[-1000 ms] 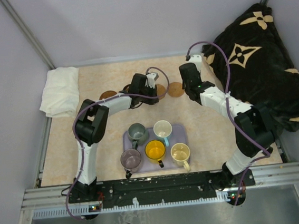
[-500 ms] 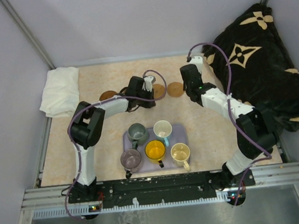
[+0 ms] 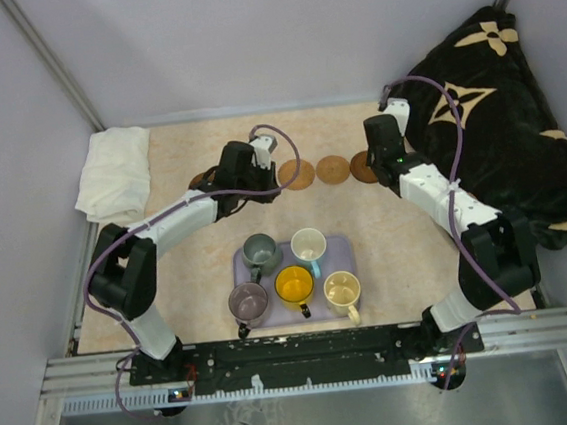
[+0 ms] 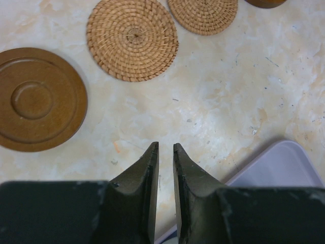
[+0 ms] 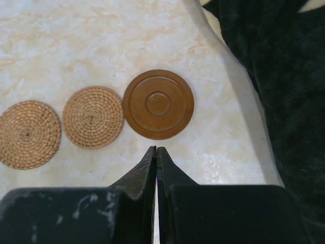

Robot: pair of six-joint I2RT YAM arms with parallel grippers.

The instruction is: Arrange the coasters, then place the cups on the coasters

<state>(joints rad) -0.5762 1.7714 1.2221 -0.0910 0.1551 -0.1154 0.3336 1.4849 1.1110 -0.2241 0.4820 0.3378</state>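
Note:
Several coasters lie in a row across the far table: a smooth brown one (image 3: pixel 203 180) half hidden by my left arm, two woven ones (image 3: pixel 297 175) (image 3: pixel 333 170), and a smooth one (image 3: pixel 365 167) at the right. Several cups stand on the lavender tray (image 3: pixel 339 247), among them grey-green (image 3: pixel 259 248), orange-yellow (image 3: pixel 294 285) and cream (image 3: pixel 341 289). My left gripper (image 4: pixel 165 147) hovers over bare table near the left smooth coaster (image 4: pixel 35 99), shut but for a sliver, holding nothing. The right gripper (image 5: pixel 156 149) is shut and empty, just short of the right smooth coaster (image 5: pixel 158 104).
A folded white cloth (image 3: pixel 114 174) lies at the far left corner. A dark patterned blanket (image 3: pixel 496 122) is heaped along the right side, close to the right arm. The tray's corner (image 4: pixel 284 165) shows beside my left fingers.
The left arm has swung left and drawn back from the woven coasters, its jaws parting a crack. The right arm has shifted right, uncovering the smooth coaster at the row's right end.

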